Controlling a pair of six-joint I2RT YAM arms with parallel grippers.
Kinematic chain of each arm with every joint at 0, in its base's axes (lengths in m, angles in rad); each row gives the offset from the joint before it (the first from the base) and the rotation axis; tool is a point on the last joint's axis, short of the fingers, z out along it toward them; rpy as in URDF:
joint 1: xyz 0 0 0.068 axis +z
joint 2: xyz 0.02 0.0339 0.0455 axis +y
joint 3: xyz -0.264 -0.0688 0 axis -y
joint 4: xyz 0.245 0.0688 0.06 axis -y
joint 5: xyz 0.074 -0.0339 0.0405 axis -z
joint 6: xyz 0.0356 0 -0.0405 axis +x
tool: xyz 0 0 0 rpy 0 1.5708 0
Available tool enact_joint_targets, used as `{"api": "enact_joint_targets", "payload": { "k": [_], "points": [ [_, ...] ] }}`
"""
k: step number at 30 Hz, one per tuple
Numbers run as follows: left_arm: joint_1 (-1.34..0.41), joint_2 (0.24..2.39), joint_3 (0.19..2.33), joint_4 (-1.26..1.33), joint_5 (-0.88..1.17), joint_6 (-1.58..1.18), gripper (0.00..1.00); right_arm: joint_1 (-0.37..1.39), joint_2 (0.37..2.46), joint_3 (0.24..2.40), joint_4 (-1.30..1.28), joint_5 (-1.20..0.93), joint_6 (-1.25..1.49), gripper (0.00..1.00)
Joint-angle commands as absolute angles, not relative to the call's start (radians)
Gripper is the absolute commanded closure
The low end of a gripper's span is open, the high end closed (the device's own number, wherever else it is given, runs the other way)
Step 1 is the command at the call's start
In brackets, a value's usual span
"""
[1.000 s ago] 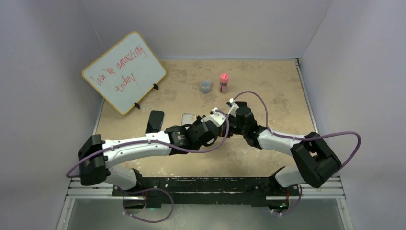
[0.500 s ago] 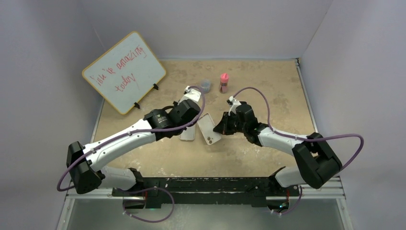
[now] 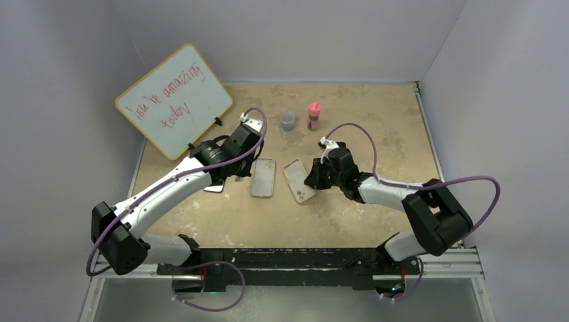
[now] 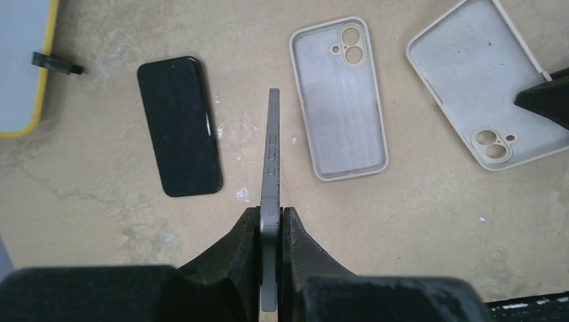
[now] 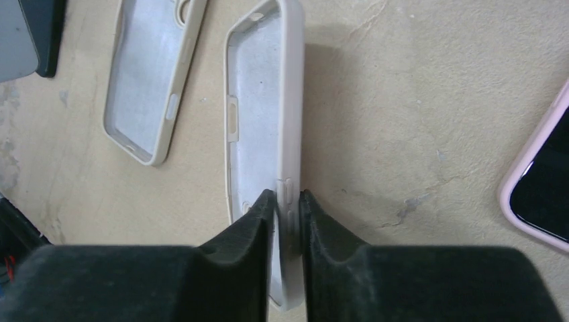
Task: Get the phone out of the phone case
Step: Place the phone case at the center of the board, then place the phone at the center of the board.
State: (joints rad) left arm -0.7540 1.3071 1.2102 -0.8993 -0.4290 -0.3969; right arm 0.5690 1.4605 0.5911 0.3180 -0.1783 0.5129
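Note:
My left gripper (image 4: 270,213) is shut on a grey phone (image 4: 271,151), held on edge above the table, bare of any case. An empty beige phone case (image 4: 339,100) lies open side up just right of it. A second beige phone case (image 5: 258,114), also empty, is in my right gripper (image 5: 288,198), whose fingers pinch its side wall. From above, that case (image 3: 298,181) rests near the table's middle with the right gripper (image 3: 313,179) at its right edge, and the other case (image 3: 263,177) lies to its left.
A black phone (image 4: 179,125) lies face up left of the held phone. A pink-cased phone (image 5: 540,188) lies right of my right gripper. A whiteboard (image 3: 173,100) leans at the back left. A grey cup (image 3: 288,121) and pink bottle (image 3: 313,115) stand at the back.
My left arm has swung left and back from the middle, carrying the phone away from the case. The right gripper stayed with the case, now low on the table, and its jaws have eased slightly.

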Motion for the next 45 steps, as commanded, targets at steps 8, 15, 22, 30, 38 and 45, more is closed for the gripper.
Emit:
{"api": "enact_joint_targets", "payload": {
  "k": [8, 15, 22, 30, 38, 45],
  "points": [
    [-0.698, 1.280, 1.213, -0.812, -0.306, -0.510, 1.00, 0.568, 1.428, 0.589, 0.375, -0.087, 0.416, 0.38],
    [-0.666, 1.290, 1.207, -0.775, -0.213, -0.570, 1.00, 0.620, 1.269, 0.499, 0.540, -0.104, 0.307, 0.28],
    [-0.646, 1.305, 1.232, -0.738, -0.105, -0.649, 1.00, 0.881, 1.189, 0.379, 0.940, -0.003, 0.043, 0.25],
    [-0.622, 1.314, 1.232, -0.737, 0.034, -0.836, 1.00, 1.039, 1.302, 0.348, 1.231, 0.102, -0.230, 0.25],
    [-0.619, 1.302, 1.175, -0.634, 0.163, -0.962, 1.00, 1.200, 1.464, 0.401, 1.308, 0.298, -0.488, 0.26],
    [-0.619, 1.294, 1.164, -0.630, 0.199, -0.984, 1.00, 1.273, 1.675, 0.448, 1.580, 0.582, -0.737, 0.33]
  ]
}}
